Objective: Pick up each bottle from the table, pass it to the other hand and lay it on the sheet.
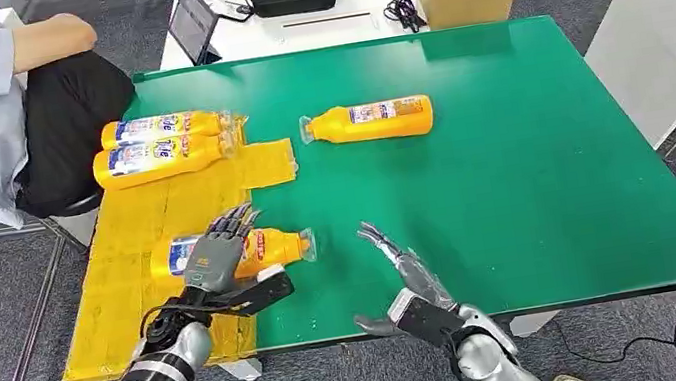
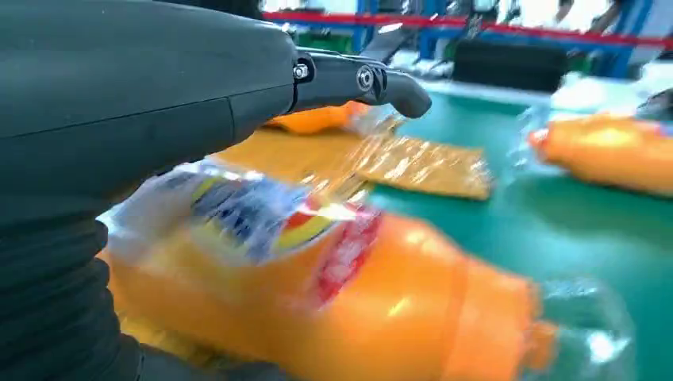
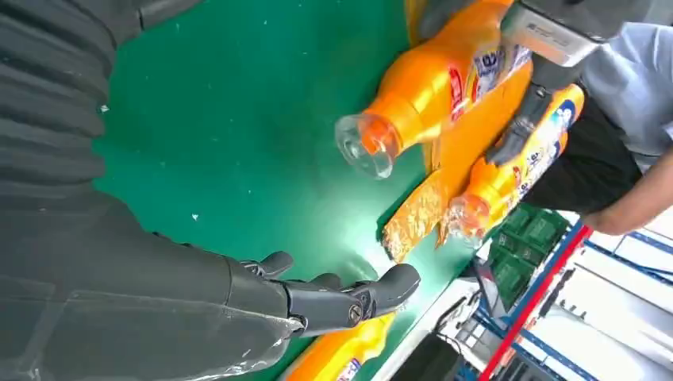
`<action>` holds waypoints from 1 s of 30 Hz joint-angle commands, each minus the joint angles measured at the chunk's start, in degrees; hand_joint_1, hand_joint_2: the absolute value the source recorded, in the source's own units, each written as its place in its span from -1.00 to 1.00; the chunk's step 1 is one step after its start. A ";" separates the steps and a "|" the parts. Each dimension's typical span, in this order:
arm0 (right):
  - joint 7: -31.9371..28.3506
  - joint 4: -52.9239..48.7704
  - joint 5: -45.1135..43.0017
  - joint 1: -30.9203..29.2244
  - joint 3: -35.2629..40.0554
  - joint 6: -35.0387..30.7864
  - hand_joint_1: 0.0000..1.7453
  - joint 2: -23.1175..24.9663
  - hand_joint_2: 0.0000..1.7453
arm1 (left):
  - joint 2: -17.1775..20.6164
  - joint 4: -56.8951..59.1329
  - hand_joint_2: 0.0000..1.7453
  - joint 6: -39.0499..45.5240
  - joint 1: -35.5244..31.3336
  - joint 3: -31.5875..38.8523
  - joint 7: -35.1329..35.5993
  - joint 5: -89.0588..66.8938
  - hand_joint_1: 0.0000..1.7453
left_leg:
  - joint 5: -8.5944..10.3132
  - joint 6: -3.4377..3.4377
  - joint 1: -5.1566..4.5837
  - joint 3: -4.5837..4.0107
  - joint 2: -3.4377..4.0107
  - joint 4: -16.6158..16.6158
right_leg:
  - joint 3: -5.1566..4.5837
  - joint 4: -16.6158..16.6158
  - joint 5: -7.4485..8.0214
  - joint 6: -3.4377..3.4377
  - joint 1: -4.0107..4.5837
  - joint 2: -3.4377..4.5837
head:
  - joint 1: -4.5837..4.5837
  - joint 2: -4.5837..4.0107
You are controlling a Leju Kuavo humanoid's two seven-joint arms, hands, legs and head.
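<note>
Your left hand (image 1: 218, 256) is open above the bottle (image 1: 272, 249) over the sheet's (image 1: 120, 314) right edge; right hand (image 1: 406, 276) fingers spread, so grip that slick, full-looking body mid-label.

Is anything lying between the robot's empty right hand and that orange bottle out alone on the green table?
Nothing visible does. The right hand hangs open at the table's near edge, and only bare green table lies between it and the lone bottle.
</note>
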 commanded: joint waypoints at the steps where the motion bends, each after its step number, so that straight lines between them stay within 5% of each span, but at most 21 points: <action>1: 0.27 1.87 0.15 0.04 -1.66 -0.37 -1.00 -0.44 1.00 | 0.44 -12.44 1.00 -0.96 2.08 -8.13 1.27 0.70 -1.00 | -0.04 -0.06 0.03 -0.03 -0.03 0.00 | -0.01 -0.01 -0.05 -0.07 0.04 -0.05 | 0.00 0.00; 12: 0.42 1.18 0.32 1.20 -2.11 -0.62 -1.00 -0.31 1.00 | 1.69 -21.19 1.00 -2.45 5.13 -12.09 1.04 2.32 -1.00 | -0.06 -0.08 0.06 -0.16 0.04 0.01 | -0.12 -0.02 -0.05 -0.10 0.06 0.00 | 0.00 0.00; 18: -0.18 -6.35 -6.15 5.71 -7.18 0.90 -1.00 1.39 1.00 | 2.64 -36.86 1.00 -14.07 14.52 -15.30 -4.44 20.90 -1.00 | -0.08 -0.06 0.00 -0.16 0.03 -0.04 | -0.13 -0.02 -0.09 -0.09 0.01 0.00 | 0.00 0.00; 20: -0.18 -16.71 -10.17 7.49 -4.94 -2.31 -1.00 0.45 1.00 | 1.85 -39.56 1.00 -17.15 16.31 -15.34 -7.99 28.60 -1.00 | -0.17 -0.09 0.03 -0.09 0.11 0.00 | -0.07 0.00 -0.14 -0.12 0.04 0.07 | -0.02 0.00; 24: -0.18 -22.03 -13.81 8.78 -4.32 -6.24 -1.00 0.83 1.00 | -0.65 -42.82 1.00 -25.90 19.46 -14.84 -8.13 47.43 -1.00 | -0.15 -0.08 -0.01 -0.34 0.05 0.04 | -0.32 0.06 -0.11 -0.08 0.00 0.01 | 0.00 0.00; 29: -0.18 -18.67 -15.10 8.56 -6.59 -5.88 -1.00 2.28 1.00 | -0.59 -42.44 1.00 -23.55 20.01 -14.84 -8.69 47.56 -1.00 | -0.17 -0.11 0.04 -0.24 0.06 0.02 | -0.24 0.01 -0.12 -0.12 0.05 0.01 | 0.00 0.00; 30: 2.15 -17.23 -14.20 8.73 -8.00 -7.31 -1.00 3.72 -1.00 | -1.22 -42.85 1.00 -19.54 21.40 -13.79 -8.86 47.64 -1.00 | -0.15 -0.10 0.04 -0.25 0.08 -0.01 | -0.25 -0.02 -0.09 -0.11 0.04 0.03 | 0.00 0.00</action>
